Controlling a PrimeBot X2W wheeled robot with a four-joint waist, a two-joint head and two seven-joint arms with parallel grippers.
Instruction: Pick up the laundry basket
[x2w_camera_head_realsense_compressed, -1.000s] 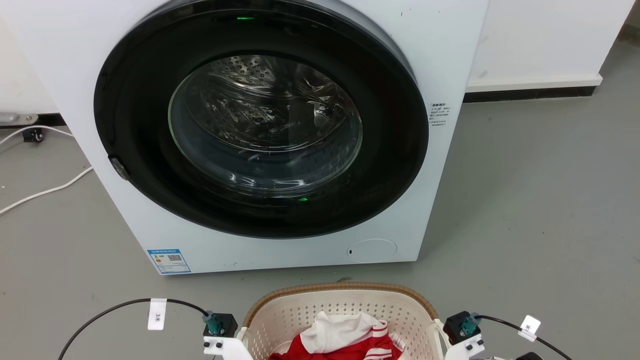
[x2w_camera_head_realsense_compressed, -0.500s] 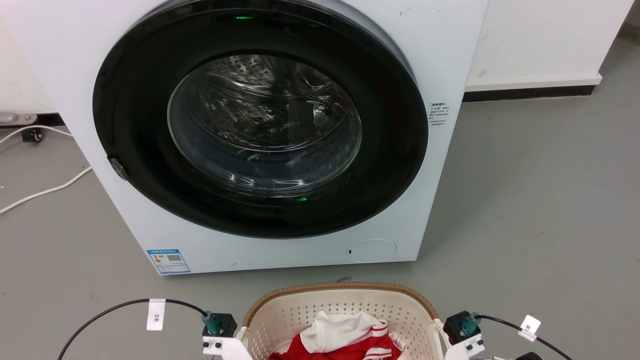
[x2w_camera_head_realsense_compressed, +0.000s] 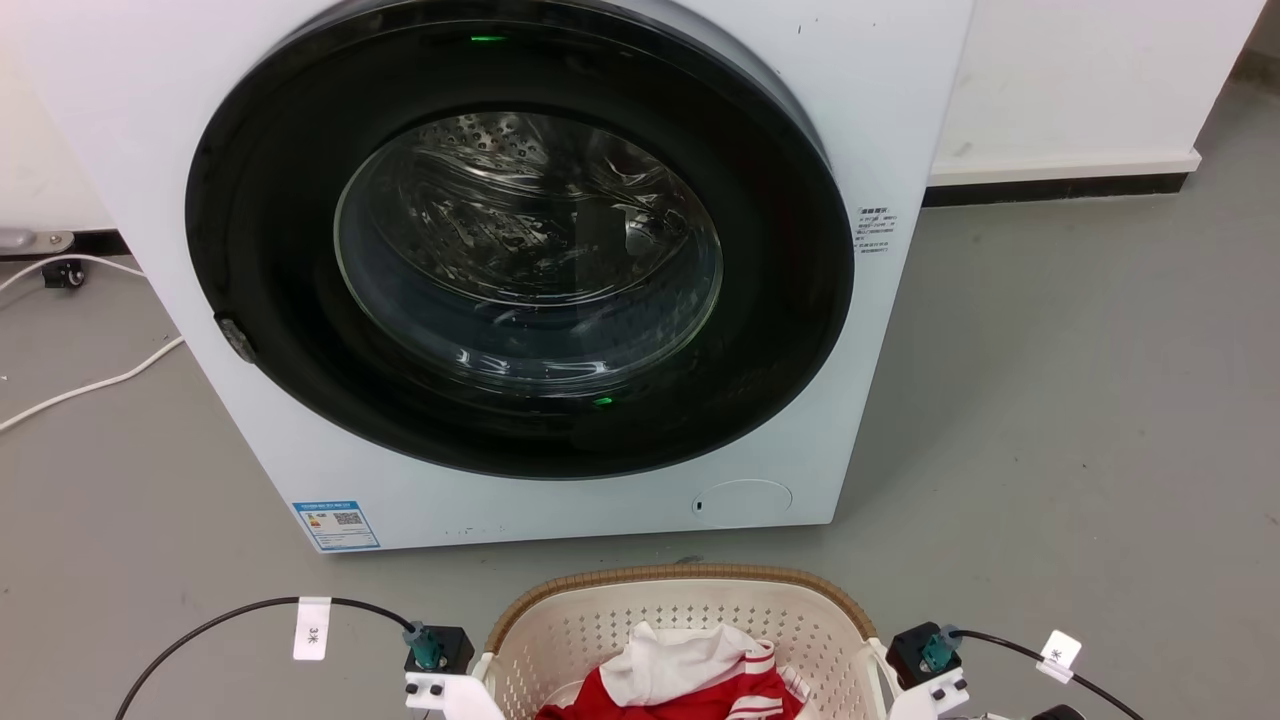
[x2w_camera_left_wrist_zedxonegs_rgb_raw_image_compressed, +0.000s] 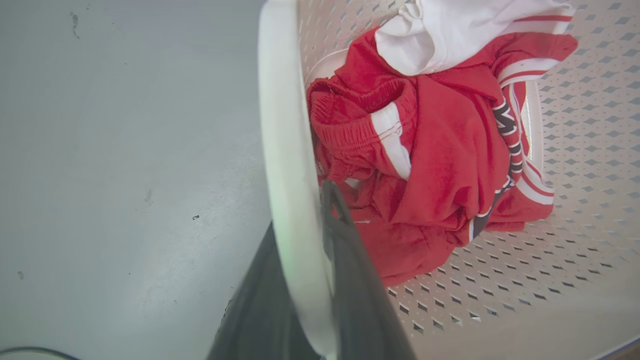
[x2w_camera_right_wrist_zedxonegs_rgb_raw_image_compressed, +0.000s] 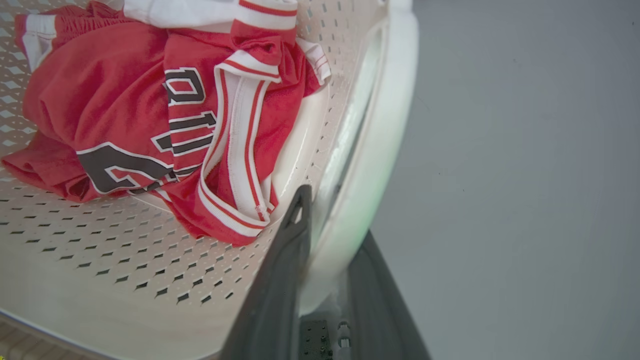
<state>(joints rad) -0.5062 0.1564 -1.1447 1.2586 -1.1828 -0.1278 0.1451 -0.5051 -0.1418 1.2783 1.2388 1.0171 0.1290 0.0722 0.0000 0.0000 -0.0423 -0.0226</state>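
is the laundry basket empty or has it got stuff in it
Partly full: red and white clothes lie bunched in the laundry basket, with much of its perforated bottom bare in both wrist views.

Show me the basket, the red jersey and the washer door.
basket (x2w_camera_head_realsense_compressed: 680, 575): head view, on its brown rim.
red jersey (x2w_camera_right_wrist_zedxonegs_rgb_raw_image_compressed: 100, 95): right wrist view, on plain red cloth.
washer door (x2w_camera_head_realsense_compressed: 530, 250): head view, middle of the glass.

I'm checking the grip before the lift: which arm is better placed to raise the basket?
Neither alone: the left gripper clamps the basket's left handle, the right gripper its right handle, so lifting with both looks best.
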